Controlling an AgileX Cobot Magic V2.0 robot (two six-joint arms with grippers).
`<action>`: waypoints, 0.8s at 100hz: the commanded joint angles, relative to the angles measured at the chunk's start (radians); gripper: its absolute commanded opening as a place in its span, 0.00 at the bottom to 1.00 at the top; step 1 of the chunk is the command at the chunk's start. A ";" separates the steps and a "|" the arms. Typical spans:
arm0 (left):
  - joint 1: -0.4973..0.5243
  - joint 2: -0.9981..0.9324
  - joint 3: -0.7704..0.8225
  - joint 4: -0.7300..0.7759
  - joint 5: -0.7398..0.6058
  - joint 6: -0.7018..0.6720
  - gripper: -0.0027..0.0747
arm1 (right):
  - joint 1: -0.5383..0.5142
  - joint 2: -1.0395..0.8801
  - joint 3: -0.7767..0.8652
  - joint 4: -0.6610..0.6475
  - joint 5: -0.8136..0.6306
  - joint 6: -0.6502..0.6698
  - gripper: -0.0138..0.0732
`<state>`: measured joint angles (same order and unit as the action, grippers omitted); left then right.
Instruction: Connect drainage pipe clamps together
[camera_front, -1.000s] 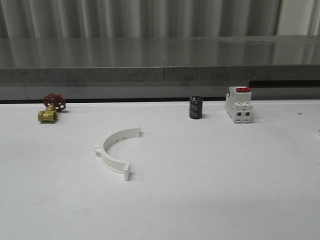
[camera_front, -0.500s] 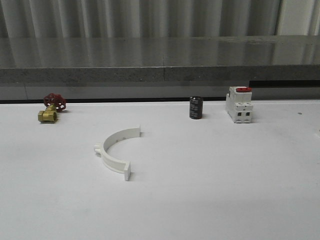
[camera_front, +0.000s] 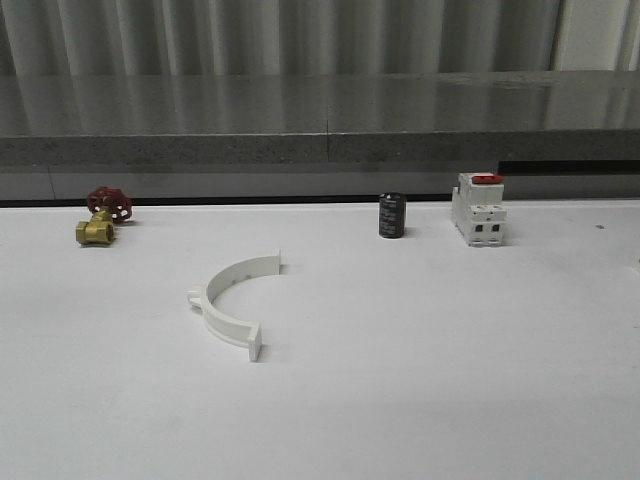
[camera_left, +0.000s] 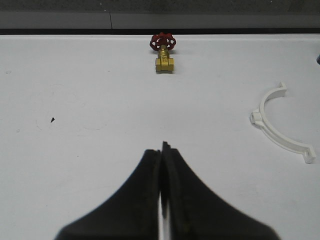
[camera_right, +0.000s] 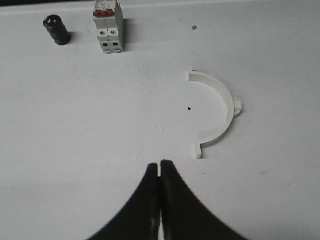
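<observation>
on the table (camera_front: 420, 400), one clamp half (camera_front: 228, 303) lies left of centre, its open side facing right, its end tabs resting on the surface. behind it to the left, near the back edge, sits the valve (camera_front: 103, 216). the small cylinder (camera_front: 391, 215) stands behind and right of the clamp half, with the breaker block (camera_front: 478, 208) just right of it. a second clamp half (camera_right: 216, 113) lies in front of the breaker block, well apart from it.
</observation>
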<state>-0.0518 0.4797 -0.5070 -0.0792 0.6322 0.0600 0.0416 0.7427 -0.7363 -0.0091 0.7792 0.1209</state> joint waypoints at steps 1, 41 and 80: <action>0.005 0.003 -0.024 -0.014 -0.064 0.001 0.01 | -0.006 0.046 -0.043 -0.006 -0.042 -0.003 0.09; 0.005 0.003 -0.024 -0.014 -0.064 0.001 0.01 | -0.006 0.145 -0.044 0.029 -0.039 -0.003 0.72; 0.005 0.003 -0.024 -0.014 -0.064 0.001 0.01 | -0.083 0.415 -0.204 0.025 -0.047 -0.018 0.74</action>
<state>-0.0518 0.4797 -0.5070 -0.0792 0.6322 0.0600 0.0034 1.1037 -0.8692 0.0181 0.7847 0.1209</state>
